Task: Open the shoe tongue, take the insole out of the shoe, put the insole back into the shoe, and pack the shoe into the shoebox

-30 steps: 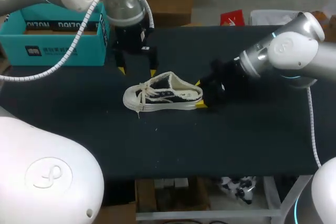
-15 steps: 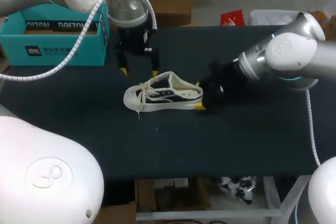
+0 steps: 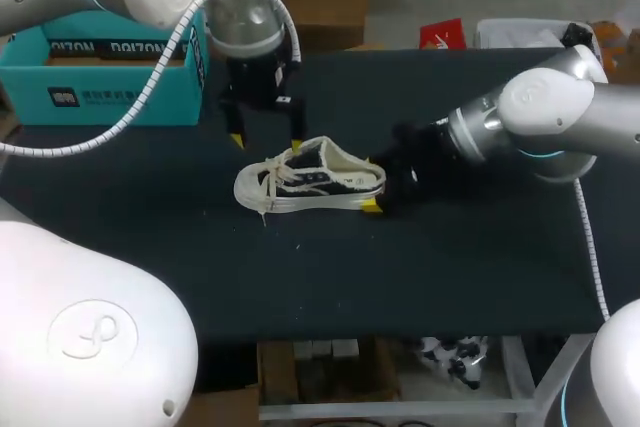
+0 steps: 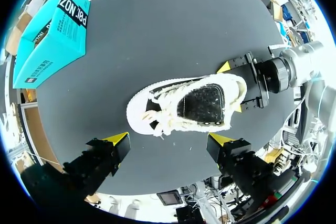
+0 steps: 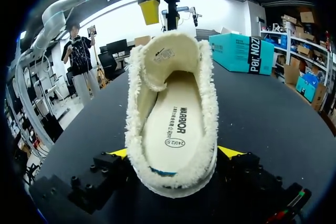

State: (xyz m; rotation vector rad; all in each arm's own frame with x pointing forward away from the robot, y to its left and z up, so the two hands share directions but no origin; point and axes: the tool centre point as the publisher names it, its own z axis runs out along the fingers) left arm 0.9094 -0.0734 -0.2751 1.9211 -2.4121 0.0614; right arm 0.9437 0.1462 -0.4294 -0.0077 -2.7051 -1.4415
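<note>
None of the four steps looked finished. The shoe (image 3: 310, 185) lay on its sole at mid-table with the insole (image 5: 176, 129) flat inside. The tongue (image 5: 161, 57) was under loose laces, so I judged the opening not yet done. The right gripper (image 3: 373, 185) sat at the heel, fingers apart on either side, with no clear squeeze visible. This was probably to steady the shoe. The left gripper (image 3: 267, 141) hung above the shoe's far side, spread wide and empty. The shoebox (image 3: 100, 87) stood well apart at the table's far left. Tongue, insole out, insole back and packing all remained.
</note>
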